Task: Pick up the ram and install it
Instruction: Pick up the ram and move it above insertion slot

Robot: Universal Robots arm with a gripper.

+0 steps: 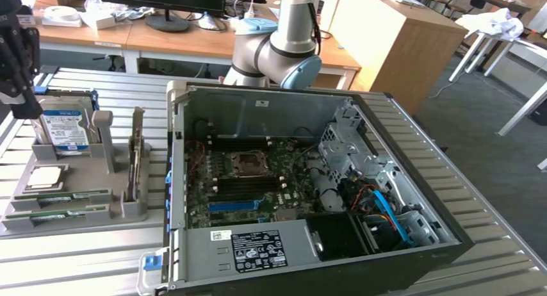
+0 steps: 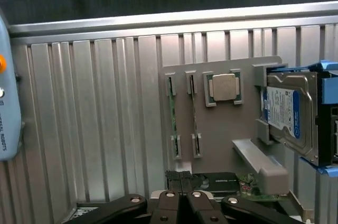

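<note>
**Gripper [image 2: 180, 177] shut and empty over the parts tray**

Black two-finger tool hovers above the grey moulded parts tray [image 2: 216, 129]. Its fingertips are pressed together with nothing between them.

A long, thin green circuit-board ram stick [image 2: 171, 115] stands on edge in its tray slots. A second stick [image 2: 194, 115] of the same kind sits just beside it, near the square silver CPU chip [image 2: 224, 86]. Neither is touched. The open grey metal computer case [image 1: 256, 113] sits alongside the tray.

Handling guess: the stick is light and stiff but thin, so it won't tolerate bending or twisting. Pinch across the flat faces mid-length at the exposed top edge, and stay off the contact edge.
</note>
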